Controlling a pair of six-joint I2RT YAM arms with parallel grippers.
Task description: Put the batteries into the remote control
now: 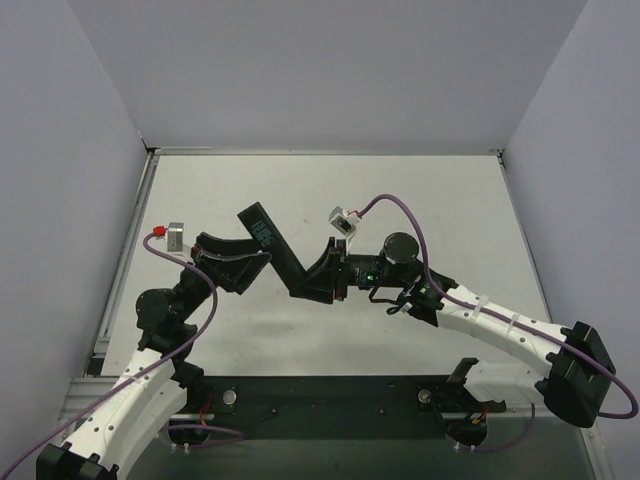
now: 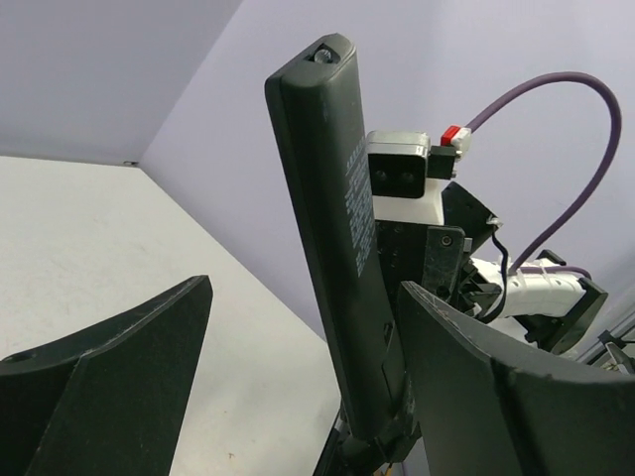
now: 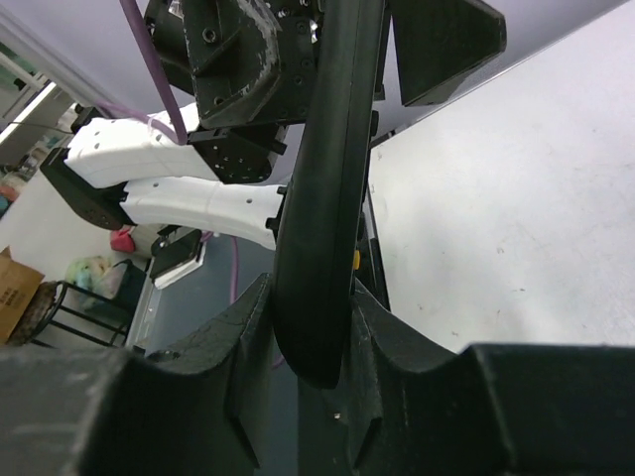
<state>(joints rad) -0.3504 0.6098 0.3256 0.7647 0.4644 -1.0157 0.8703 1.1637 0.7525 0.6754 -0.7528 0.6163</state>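
Right gripper [image 1: 322, 278] is clamping the remote's [image 1: 268, 243] lower end at the centre of the top view, holding it tilted. Left gripper [image 1: 238, 256] is standing wide open around the remote, gripping nothing.

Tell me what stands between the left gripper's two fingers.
The remote control stands there, unclamped, its other end held by the right gripper. The left wrist view shows it.

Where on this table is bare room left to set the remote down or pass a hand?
The far strip of the table behind both arms is bare, and so is the near patch between the arms. The middle is crowded: the open left gripper and the right gripper meet around the raised remote.
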